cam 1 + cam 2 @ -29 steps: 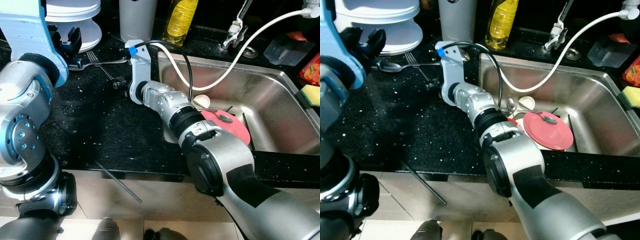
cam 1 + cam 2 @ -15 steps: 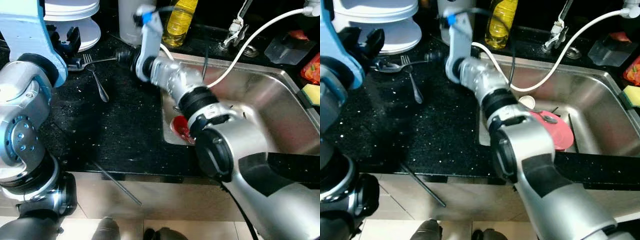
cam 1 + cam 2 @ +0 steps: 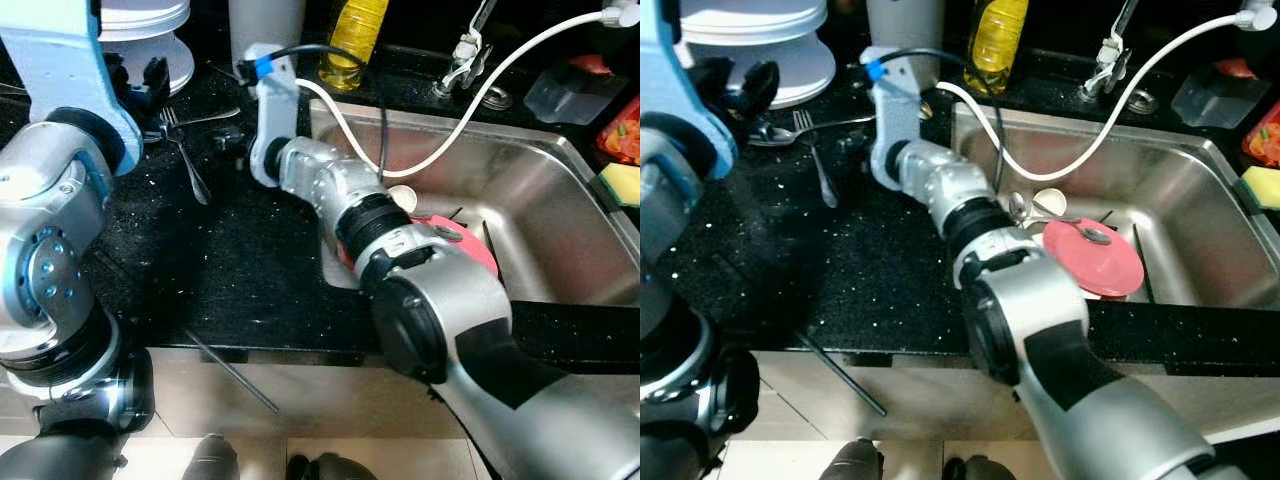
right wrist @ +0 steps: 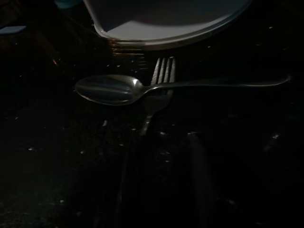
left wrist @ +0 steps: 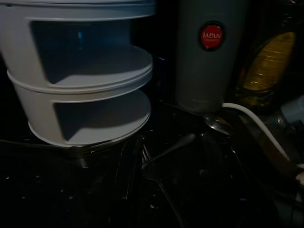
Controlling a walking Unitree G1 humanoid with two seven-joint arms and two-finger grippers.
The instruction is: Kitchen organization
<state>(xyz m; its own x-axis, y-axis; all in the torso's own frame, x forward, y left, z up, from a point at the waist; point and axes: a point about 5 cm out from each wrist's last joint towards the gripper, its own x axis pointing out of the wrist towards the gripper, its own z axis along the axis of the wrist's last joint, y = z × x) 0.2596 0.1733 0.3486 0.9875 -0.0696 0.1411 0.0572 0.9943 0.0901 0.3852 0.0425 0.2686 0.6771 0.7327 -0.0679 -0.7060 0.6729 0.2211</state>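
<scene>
Right claw [image 3: 228,137] hangs low over the black desk [image 3: 230,260], just off the sink's [image 3: 560,230] left rim. It is released: in the right wrist view the two dim fingers [image 4: 199,180] stand apart with nothing between them. A second ago it sat down on the desk at the fork's handle end. Half a second ago it had swung up toward the tumbler, and now it is back down but clear of the fork. The fork [image 3: 190,165] has changed too. Its handle used to point toward the sink; now it lies loose further left of the sink, tines by the rack and handle angled toward the desk's front edge. The spoon [image 4: 107,89] lies across the fork's tines, handle toward the sink, and looks unmoved. My read is that the fork has been let go and that cutlery placing is not done, as the pair lies crossed, not tidy. Further left of the sink, the left claw [image 3: 145,85] hovers at the white tiered rack [image 5: 85,71]; I cannot tell whether it is released or clenched. Behind, toward the sink's back corner, stand the grey tumbler [image 5: 209,57] and the yellow bottle [image 3: 355,35]. Inside the sink are a pink lid [image 3: 1095,262] and small pieces, but the fork is likely next.
</scene>
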